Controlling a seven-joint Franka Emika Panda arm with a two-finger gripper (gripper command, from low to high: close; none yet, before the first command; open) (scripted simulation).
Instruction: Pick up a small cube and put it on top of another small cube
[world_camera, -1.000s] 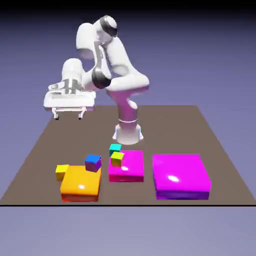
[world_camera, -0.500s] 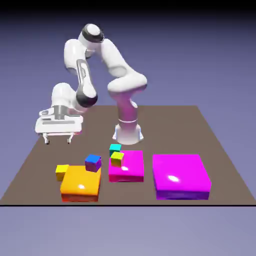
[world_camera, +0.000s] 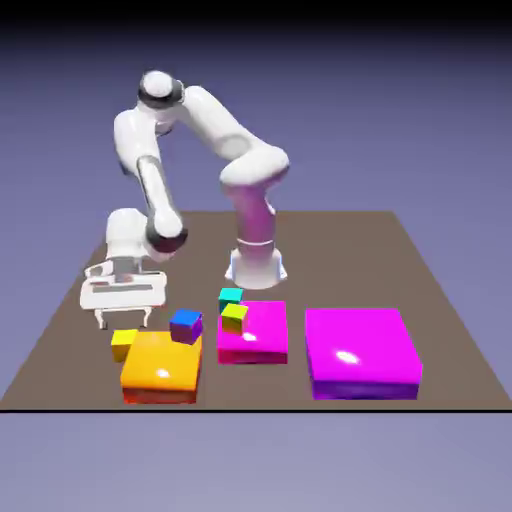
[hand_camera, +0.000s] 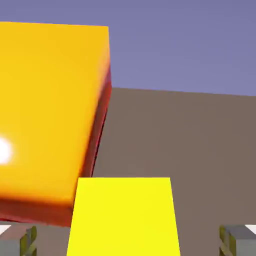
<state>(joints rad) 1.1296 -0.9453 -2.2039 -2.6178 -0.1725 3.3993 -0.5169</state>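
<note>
White arm bent high at the elbow, hand low at the exterior view's left, jaws (world_camera: 124, 322) wide open.

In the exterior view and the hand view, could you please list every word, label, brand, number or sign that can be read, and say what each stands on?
There are none to read: no lettering, number or sign shows on the bright yellow cube, the orange block, the blue cube or the arm.
</note>
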